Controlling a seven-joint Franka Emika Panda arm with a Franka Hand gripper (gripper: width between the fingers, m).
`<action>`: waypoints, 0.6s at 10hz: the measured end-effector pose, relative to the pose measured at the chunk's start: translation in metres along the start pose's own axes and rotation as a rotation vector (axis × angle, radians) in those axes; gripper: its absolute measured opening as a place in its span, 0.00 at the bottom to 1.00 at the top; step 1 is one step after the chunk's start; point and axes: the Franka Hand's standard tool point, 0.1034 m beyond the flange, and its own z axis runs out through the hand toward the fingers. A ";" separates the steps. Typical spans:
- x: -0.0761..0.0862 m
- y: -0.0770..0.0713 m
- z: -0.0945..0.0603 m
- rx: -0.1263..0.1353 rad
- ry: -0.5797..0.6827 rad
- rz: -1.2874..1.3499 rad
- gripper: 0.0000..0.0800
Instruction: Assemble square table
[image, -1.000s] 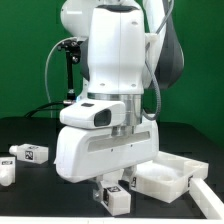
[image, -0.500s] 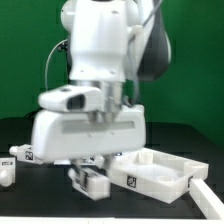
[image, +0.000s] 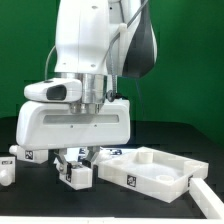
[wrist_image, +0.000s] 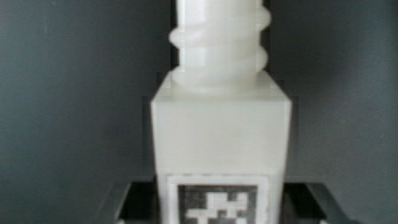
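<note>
Arm (image: 85, 60) is shifting to exterior view's left | gripper (image: 77, 163) is clamping short white tagged block leg (image: 77, 178), just beside white square raised-rim plastic tabletop (image: 150, 172) | we're flagging risk: leg twisting in jaws, misaligning screw-in

One square tabletop (image: 152, 168), lower right of the exterior view. Four white legs: centre leg (image: 77, 178) (wrist_image: 217, 120) at lower middle, tagged leg (image: 28, 155) and edge leg (image: 5, 173) at lower left, corner leg (image: 205, 192) behind the claw. One claw (image: 75, 164).

I work in a robotics lab: plain green backdrop (image: 195, 60) behind me, black table (image: 185, 135) beneath, white parts (image: 150, 168) bearing marker tags (image: 29, 155).
</note>
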 end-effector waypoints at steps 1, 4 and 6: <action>-0.012 0.009 0.000 -0.028 0.029 0.057 0.35; -0.084 0.026 0.012 -0.070 0.026 0.222 0.35; -0.081 0.028 0.011 -0.063 0.027 0.209 0.35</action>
